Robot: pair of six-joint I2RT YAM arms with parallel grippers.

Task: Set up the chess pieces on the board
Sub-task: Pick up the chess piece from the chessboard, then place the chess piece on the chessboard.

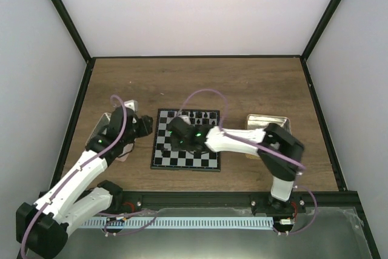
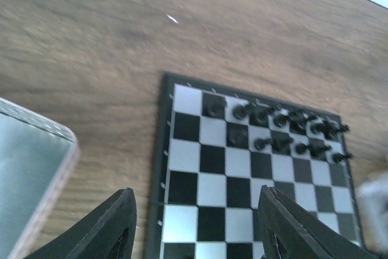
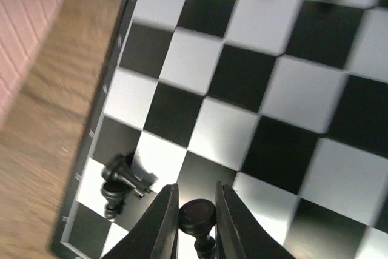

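The board (image 1: 165, 153) lies mid-table, with black chess pieces (image 1: 197, 115) along its far edge. My right gripper (image 1: 180, 134) reaches over the board's left part. In the right wrist view this gripper (image 3: 196, 218) is shut on a black chess piece (image 3: 197, 215), pinched by its round base just above the board (image 3: 273, 95). Another black piece (image 3: 119, 182) lies toppled near the board's corner. My left gripper (image 1: 140, 127) hovers off the board's left edge. In its own view it (image 2: 197, 225) is open and empty over the board's near-left squares (image 2: 212, 186), facing two rows of black pieces (image 2: 282, 131).
A tan tray (image 1: 267, 123) sits right of the board, partly behind the right arm. The pink tray's rim (image 2: 60, 168) shows at the left of the left wrist view and its corner (image 3: 24, 22) in the right wrist view. Walls enclose the table.
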